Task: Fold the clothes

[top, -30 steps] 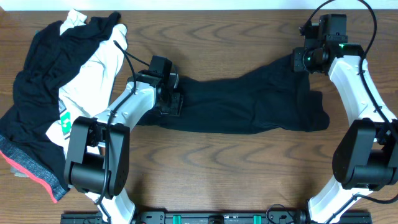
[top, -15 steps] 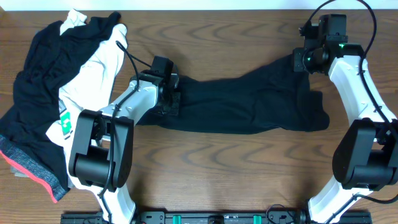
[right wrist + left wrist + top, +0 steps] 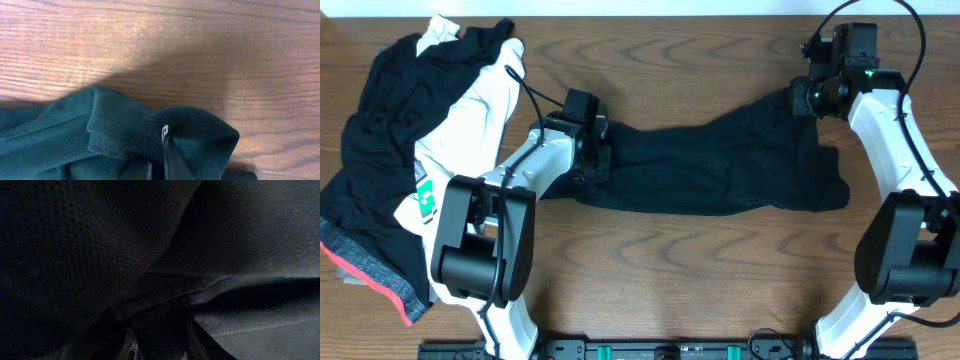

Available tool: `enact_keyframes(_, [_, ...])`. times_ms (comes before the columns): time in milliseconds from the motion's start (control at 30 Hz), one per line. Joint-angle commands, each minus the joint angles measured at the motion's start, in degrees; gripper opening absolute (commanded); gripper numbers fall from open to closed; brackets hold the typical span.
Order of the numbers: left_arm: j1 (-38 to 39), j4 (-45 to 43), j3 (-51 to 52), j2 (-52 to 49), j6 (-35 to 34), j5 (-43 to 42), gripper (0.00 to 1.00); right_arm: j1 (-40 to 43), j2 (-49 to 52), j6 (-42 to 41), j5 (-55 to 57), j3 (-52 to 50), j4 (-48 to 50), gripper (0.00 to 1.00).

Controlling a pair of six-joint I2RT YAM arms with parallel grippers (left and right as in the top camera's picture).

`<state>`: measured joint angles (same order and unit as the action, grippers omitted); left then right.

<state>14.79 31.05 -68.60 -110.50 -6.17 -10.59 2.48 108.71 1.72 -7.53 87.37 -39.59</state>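
A black shirt (image 3: 720, 165) lies stretched out across the middle of the table. My left gripper (image 3: 597, 160) is down on its left end. In the left wrist view dark cloth (image 3: 100, 245) fills the frame, and a fold is bunched between the left gripper's (image 3: 161, 347) narrow fingers. My right gripper (image 3: 800, 98) holds the shirt's upper right corner. In the right wrist view the ribbed hem (image 3: 120, 132) folds over my right gripper (image 3: 159, 167), which is shut on it well above the wood.
A pile of other clothes covers the left of the table: a white top (image 3: 470, 120) with a green mark (image 3: 425, 197), black pieces (image 3: 380, 130), and one with a coral-red edge (image 3: 375, 275). Bare wooden table (image 3: 670, 270) shows in front of the shirt.
The left gripper's fingers have drawn together on the shirt's left end, and the left arm has shifted slightly. The right arm and the shirt's right corner have stayed put.
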Motion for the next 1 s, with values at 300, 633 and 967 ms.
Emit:
enact_keyframes(300, [0.2, 0.59, -1.07, 5.11, -1.33, -0.81, 0.31, -0.52, -0.48, -0.76, -0.44, 0.09, -0.04, 0.02])
enact_keyframes(633, [0.2, 2.82, -0.9, 5.01, -1.6, -0.76, 0.3, -0.52, -0.48, -0.76, -0.44, 0.09, -0.17, 0.02])
enact_keyframes(967, [0.2, 2.34, 0.13, 4.28, -1.64, 0.94, 0.3, -0.52, -0.48, -0.74, -0.39, 0.09, -0.44, 0.02])
